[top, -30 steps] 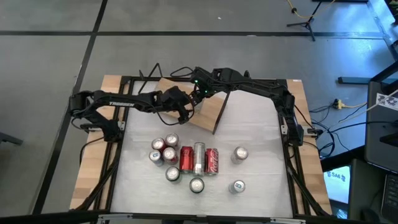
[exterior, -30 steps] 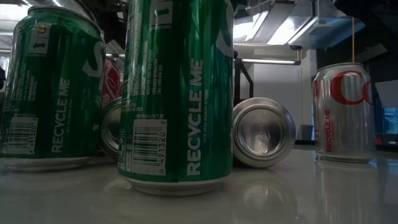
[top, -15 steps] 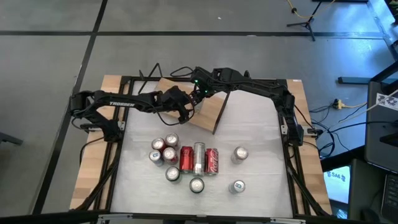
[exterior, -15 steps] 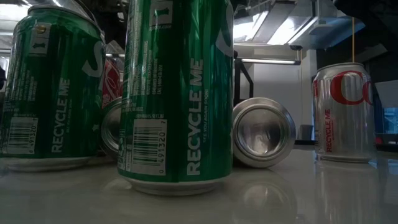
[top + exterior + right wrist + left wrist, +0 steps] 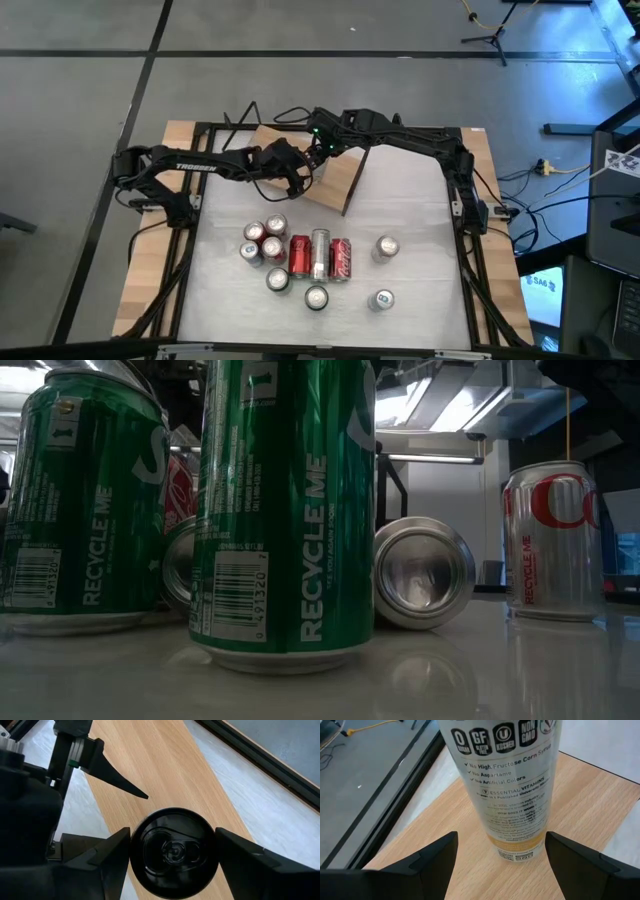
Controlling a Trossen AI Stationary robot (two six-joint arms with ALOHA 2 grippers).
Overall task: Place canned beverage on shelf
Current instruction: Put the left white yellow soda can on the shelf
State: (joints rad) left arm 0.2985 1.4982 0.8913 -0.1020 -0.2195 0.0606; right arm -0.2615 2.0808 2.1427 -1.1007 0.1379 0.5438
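Counter (image 5: 420,300): lower centre of the high view, cluster of loose cans (image 5: 300,258), some standing, some lying.
Shelf (image 5: 335,178): upper centre, carrying one upright can (image 5: 507,785).
Left gripper (image 5: 500,852): jaws wide either side of that can, apart from it.
Right gripper (image 5: 172,851): above, touching the can's black top.

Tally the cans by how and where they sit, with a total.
Cans upright on the tabletop: 8
Cans lying on their sides: 3
Can on the shelf: 1
Total: 12
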